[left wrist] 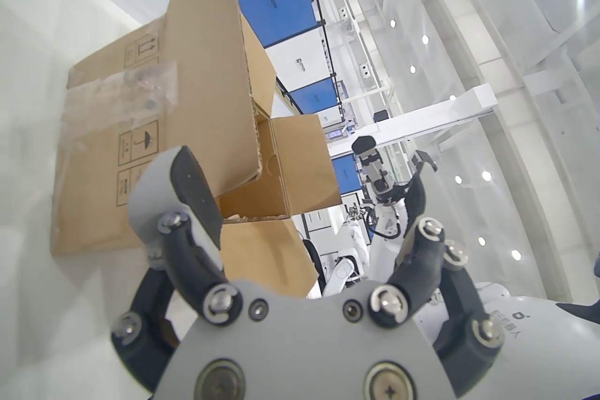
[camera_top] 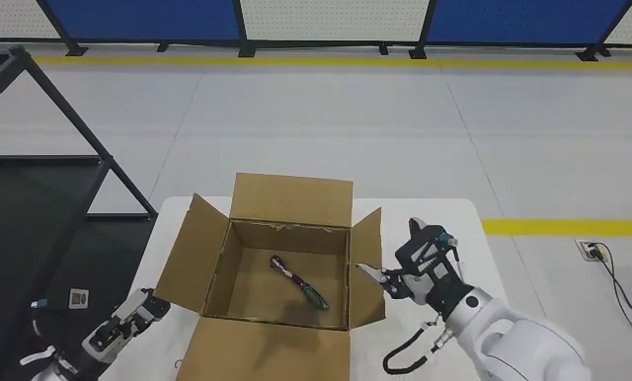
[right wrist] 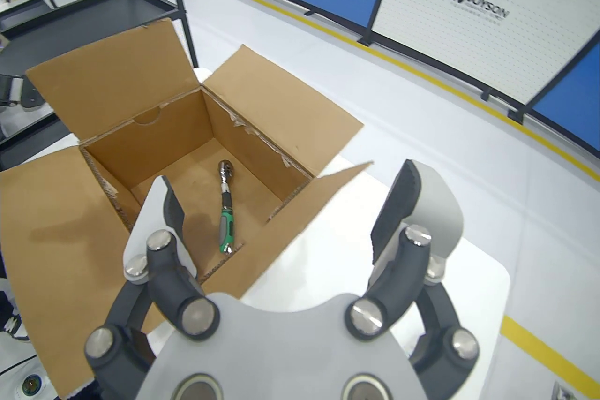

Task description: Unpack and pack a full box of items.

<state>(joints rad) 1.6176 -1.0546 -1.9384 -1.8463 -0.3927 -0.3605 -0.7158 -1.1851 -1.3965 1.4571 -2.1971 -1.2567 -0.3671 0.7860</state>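
Okay — ratchet (camera_top: 299, 282) lies on box (camera_top: 222, 272) floor, mid-counter. Right end effector (right wrist: 288, 179), by a flap (right wrist: 300, 223), and left end effector (left wrist: 304, 160) both wide open, empty — clear the flap, pinch across green handle (right wrist: 227, 228).

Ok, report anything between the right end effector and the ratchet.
The raised side flap of the box stands between the right end effector and the ratchet on its floor; from above, nothing visible covers it.
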